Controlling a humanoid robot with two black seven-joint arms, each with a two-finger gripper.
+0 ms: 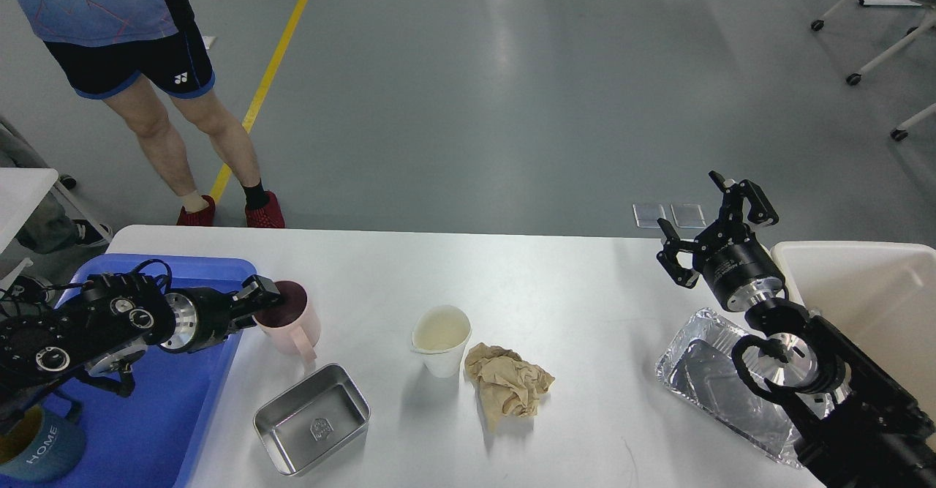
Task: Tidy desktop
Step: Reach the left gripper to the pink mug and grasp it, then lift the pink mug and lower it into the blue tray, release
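Note:
The white desktop [556, 283] spans the view. On it stand a pink cup [292, 321] with a dark inside, a white paper cup [442, 340], a crumpled brown paper [508, 384], a steel rectangular tin [312, 418] and a foil tray [720, 385]. My left gripper [265, 299] is at the pink cup's rim, its fingers closed on the far-left rim. My right gripper [713, 228] is open and empty, raised above the desktop's right part, beyond the foil tray.
A blue plastic tray [157, 407] lies at the left with a dark blue mug [40, 455] in it. A beige bin [870, 290] stands at the right edge. A person [146, 71] stands beyond the far left corner. Chair legs [877, 49] show far right.

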